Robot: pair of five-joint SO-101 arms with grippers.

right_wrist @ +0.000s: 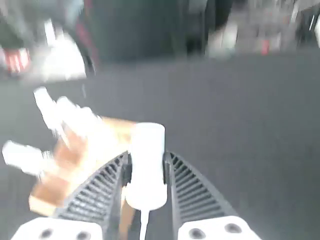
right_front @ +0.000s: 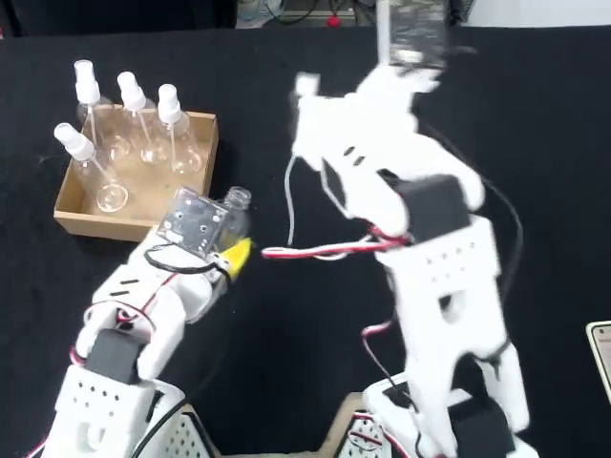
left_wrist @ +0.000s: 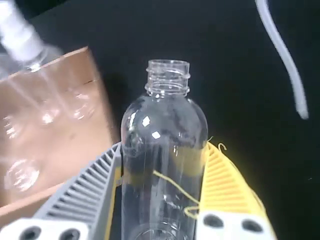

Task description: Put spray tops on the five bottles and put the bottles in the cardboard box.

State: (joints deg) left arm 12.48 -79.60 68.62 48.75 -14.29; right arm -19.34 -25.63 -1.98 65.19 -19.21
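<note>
**Open bottle** (left_wrist: 165, 145): clear and uncapped, clamped at its body between the grey and yellow fingers of the left tool (left_wrist: 164, 148). It lies just beside the near right corner of the cardboard box (right_front: 207, 157), with its neck pointing away from the arm.

**Spray top** (right_wrist: 146, 167): white, pinched in the right tool (right_wrist: 147, 159), with a thin tube (right_wrist: 143, 220) below it.

**Box contents:** four bottles with spray tops (right_front: 178, 129), standing upright.

**Surface:** the tabletop (right_front: 535, 143) is covered with black cloth.

**Room:** cables (right_front: 286, 11) and a small red object (right_front: 332, 19) lie past its far edge.

**Unclear or cut off:**
- The right arm's upper part in the high view is smeared.
- The background in the right wrist view is indistinct.
- A pale object (right_front: 601, 355) is cut by the right edge of the high view.
</note>
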